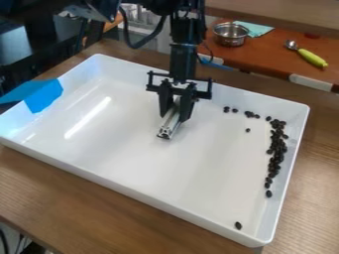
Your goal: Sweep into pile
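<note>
A bean (238, 225) sits at five o'clock in the tray (119, 149), the pile (275, 158) at three, and mid-tray the fingers (187, 106) pinch tight a metal bar (170, 124) that should next push in the two o'clock strays (226, 109), the sweep looking nearly done.

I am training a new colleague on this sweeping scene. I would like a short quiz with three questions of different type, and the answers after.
1. True or false: the gripper holds a silvery bar.
2. Most dark beans lie along which side of the tray, as pictured?
a) left
b) right
c) near
3. Fill in: the patch over the tray's left wall is ____.

Key: 1 true; 2 b; 3 blue.
</note>
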Available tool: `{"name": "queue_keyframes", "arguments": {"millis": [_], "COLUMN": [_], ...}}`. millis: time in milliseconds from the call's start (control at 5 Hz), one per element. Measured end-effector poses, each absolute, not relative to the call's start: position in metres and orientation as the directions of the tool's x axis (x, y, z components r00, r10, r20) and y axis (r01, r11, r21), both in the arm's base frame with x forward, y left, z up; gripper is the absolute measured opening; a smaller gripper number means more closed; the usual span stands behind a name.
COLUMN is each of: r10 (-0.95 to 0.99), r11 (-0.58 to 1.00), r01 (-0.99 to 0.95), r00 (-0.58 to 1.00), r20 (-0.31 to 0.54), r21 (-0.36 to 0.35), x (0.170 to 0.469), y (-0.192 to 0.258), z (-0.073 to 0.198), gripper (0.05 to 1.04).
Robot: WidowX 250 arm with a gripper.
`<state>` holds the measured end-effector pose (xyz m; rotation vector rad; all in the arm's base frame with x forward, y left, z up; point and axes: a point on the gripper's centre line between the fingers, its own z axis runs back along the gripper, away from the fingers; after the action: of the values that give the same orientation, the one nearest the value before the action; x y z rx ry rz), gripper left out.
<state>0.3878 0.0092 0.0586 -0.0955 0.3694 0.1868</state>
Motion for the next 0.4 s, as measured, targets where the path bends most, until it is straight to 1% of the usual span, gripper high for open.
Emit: {"name": "queue_keyframes", "arguments": {"millis": [400], "r10": [0.178], "r11": [0.974], "r01": [-0.218], "r00": [0.91], "r20": [-0.375], "r21": [-0.067], "x": [0.3859], "y": [-0.0083], "z": [0.0549], "gripper": [0.379]}}
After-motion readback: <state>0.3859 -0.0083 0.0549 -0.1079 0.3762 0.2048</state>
